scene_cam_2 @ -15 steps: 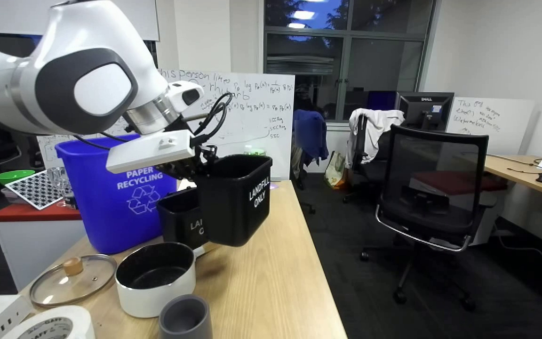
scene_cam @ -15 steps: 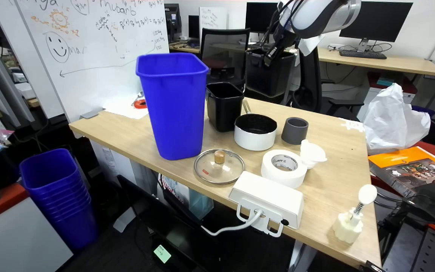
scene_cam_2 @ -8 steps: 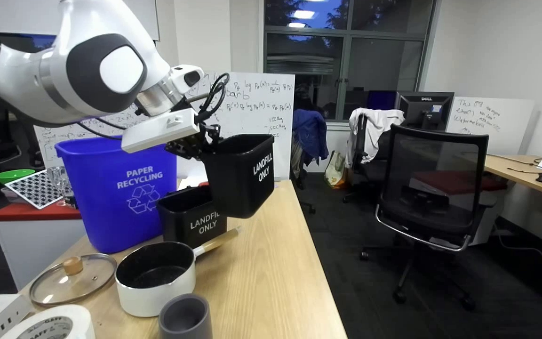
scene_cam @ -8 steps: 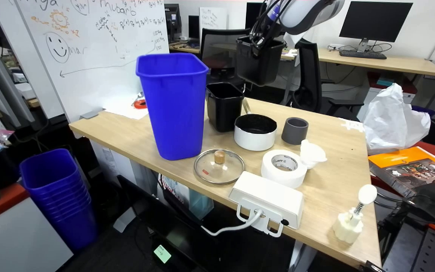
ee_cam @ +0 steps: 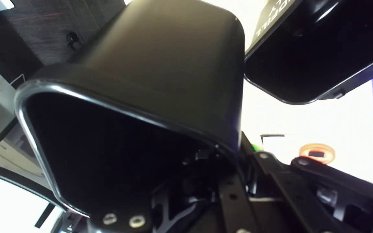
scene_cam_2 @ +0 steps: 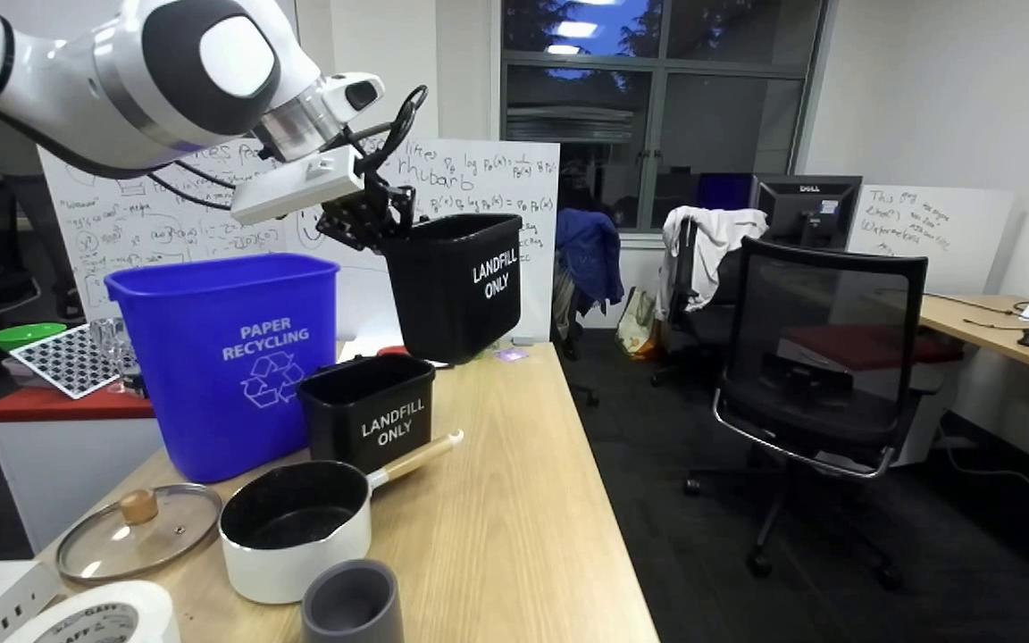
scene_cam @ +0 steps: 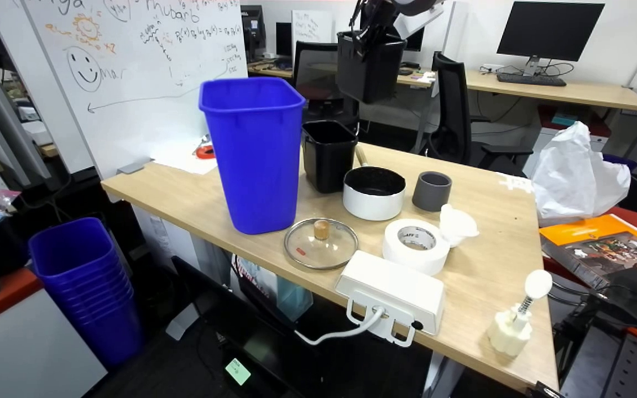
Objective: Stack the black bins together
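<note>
One black bin (scene_cam_2: 459, 299) hangs slightly tilted in the air. It also shows in an exterior view (scene_cam: 371, 72) and fills much of the wrist view (ee_cam: 163, 61). My gripper (scene_cam_2: 397, 234) is shut on its rim; the wrist view shows the fingers (ee_cam: 235, 152) on both sides of the bin wall. The fingertips are partly dark and hidden. Another black bin (scene_cam_2: 372, 415) stands upright on the table, also seen in an exterior view (scene_cam: 329, 157) and the wrist view (ee_cam: 319, 64). The held bin is higher than its open rim and off to one side.
A tall blue bin (scene_cam: 255, 160) stands beside the standing black bin. A white saucepan (scene_cam: 374, 202) is close in front, its handle (scene_cam_2: 416, 460) reaching past the bin. A glass lid (scene_cam: 321, 243), grey cup (scene_cam: 432, 192) and tape roll (scene_cam: 415, 246) are nearby. A whiteboard (scene_cam: 158, 61) rises behind.
My gripper has lifted the held black bin higher in both exterior views and shifted it sideways. The standing bin, formerly partly covered by it, now shows fully. Objects on the table have not moved.
</note>
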Controlling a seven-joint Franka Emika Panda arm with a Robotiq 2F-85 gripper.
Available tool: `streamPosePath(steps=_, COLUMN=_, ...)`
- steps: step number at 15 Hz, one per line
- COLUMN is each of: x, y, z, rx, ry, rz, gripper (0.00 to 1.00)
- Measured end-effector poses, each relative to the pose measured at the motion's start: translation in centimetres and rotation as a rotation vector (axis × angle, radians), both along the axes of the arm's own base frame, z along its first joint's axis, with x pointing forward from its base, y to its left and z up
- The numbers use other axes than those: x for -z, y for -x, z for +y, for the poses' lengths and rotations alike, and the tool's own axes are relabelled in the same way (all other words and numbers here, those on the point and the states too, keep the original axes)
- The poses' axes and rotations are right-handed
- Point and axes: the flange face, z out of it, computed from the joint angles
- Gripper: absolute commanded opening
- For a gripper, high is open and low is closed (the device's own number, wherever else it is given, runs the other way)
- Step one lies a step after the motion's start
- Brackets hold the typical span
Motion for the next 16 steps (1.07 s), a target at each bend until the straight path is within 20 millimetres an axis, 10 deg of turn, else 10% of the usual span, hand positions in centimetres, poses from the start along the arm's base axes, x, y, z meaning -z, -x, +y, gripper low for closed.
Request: streamPosePath(steps=16, x=-1.7, y=-0.4, z=4.9, rx=0.122, ry=-0.261, rz=0.064, gripper=0.03)
